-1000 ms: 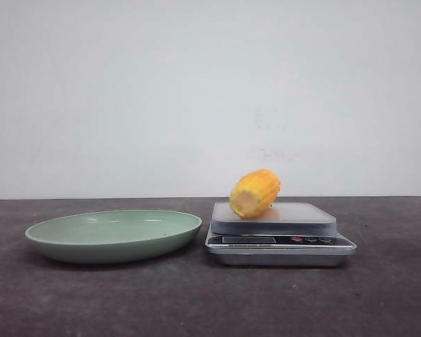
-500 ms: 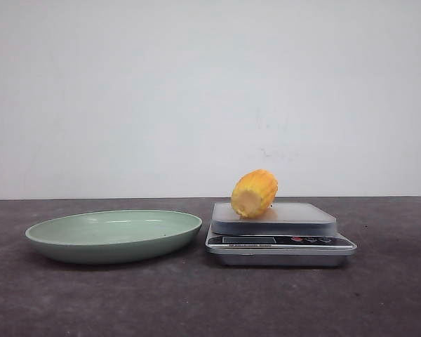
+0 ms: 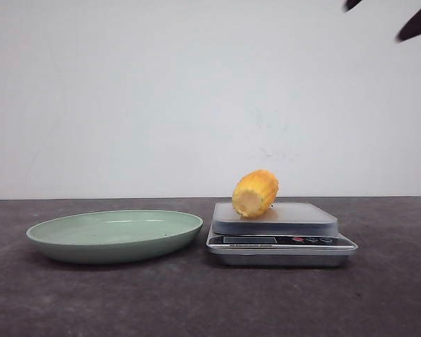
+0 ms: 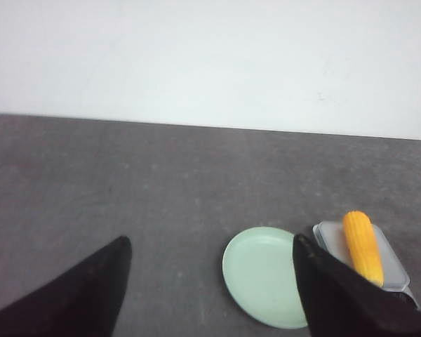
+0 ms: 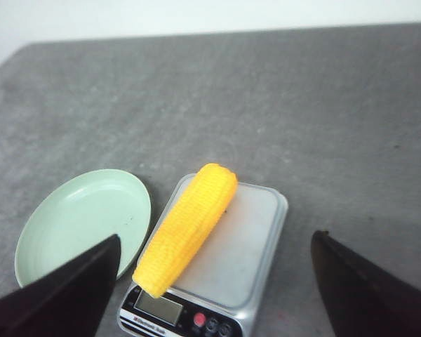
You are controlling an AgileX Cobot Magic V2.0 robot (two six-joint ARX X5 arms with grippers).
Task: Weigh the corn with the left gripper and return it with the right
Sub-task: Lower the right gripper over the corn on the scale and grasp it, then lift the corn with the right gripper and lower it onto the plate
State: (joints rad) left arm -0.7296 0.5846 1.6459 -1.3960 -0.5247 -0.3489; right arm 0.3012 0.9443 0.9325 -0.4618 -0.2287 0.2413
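The corn [image 3: 255, 193], a yellow-orange cob piece with its paler cut end facing the camera, lies on the silver scale [image 3: 281, 242]. It also shows in the right wrist view [image 5: 186, 228] and the left wrist view [image 4: 363, 246]. My right gripper [image 5: 215, 237] is open and empty, high above the scale [image 5: 249, 242]; only its dark fingertips [image 3: 415, 27] show at the top right of the front view. My left gripper [image 4: 210, 239] is open and empty, high above the table, left of the plate; it is out of the front view.
An empty green plate [image 3: 112, 235] sits on the dark table just left of the scale; it also shows in the left wrist view [image 4: 263, 277] and the right wrist view [image 5: 77, 217]. A white wall stands behind the table.
My right gripper's fingertips have come into the top right of the front view. The corn has settled very slightly on the scale.
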